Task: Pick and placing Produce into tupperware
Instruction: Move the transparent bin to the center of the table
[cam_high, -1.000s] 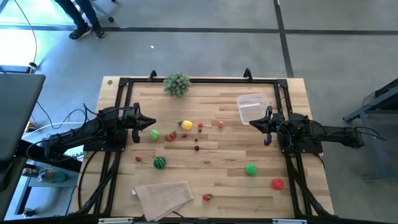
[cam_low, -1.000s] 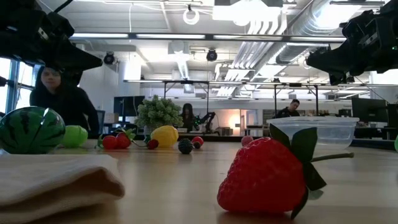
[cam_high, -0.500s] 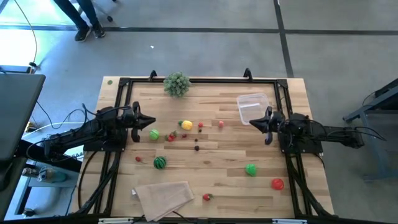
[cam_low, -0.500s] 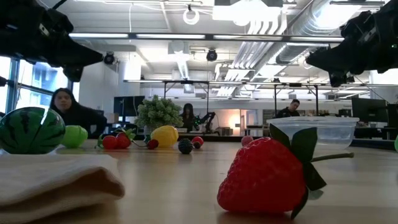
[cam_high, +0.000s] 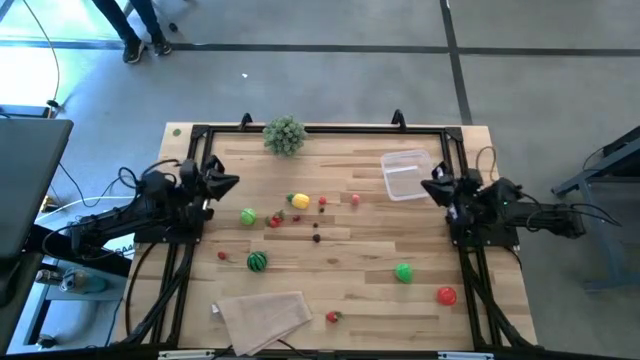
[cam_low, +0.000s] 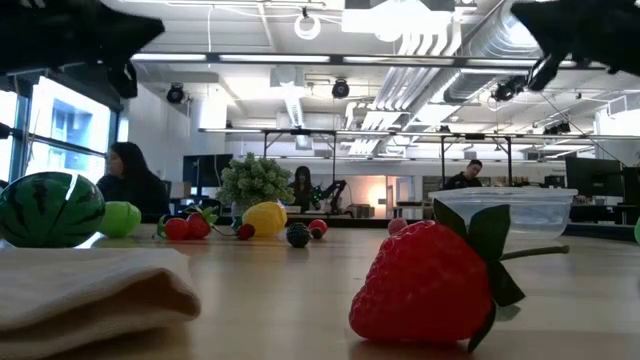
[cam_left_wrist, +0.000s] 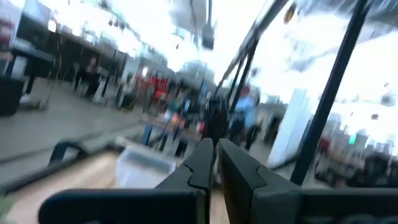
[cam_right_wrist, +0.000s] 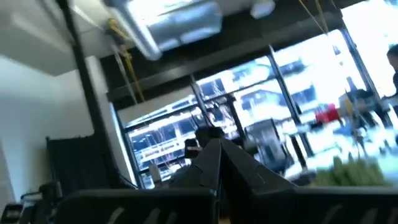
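Note:
The toy produce lies scattered on the wooden table: a striped watermelon ball (cam_high: 257, 261), a green fruit (cam_high: 247, 215), a yellow one (cam_high: 300, 201), small red ones (cam_high: 323, 201), a green ball (cam_high: 403, 271), a red one (cam_high: 445, 295) and a strawberry (cam_high: 333, 317) (cam_low: 425, 285). The clear tupperware (cam_high: 405, 173) (cam_low: 505, 210) stands on its base near the far right corner. My left gripper (cam_high: 232, 181) (cam_left_wrist: 215, 152) hovers shut, high over the left side. My right gripper (cam_high: 430, 187) (cam_right_wrist: 219, 154) hovers shut just beside the tupperware's near right corner.
A bushy grey-green plant (cam_high: 284, 134) stands at the far edge. A folded beige cloth (cam_high: 265, 315) lies at the near edge, left of the strawberry. A black frame (cam_high: 320, 128) runs round the table. A person (cam_low: 130, 185) sits in the room behind.
Both arms have risen and tipped their fingers upward, leaving only the top of the low view. The left gripper drew back toward the table's left and far side, the right gripper back toward the right edge. The produce and tupperware have stayed put.

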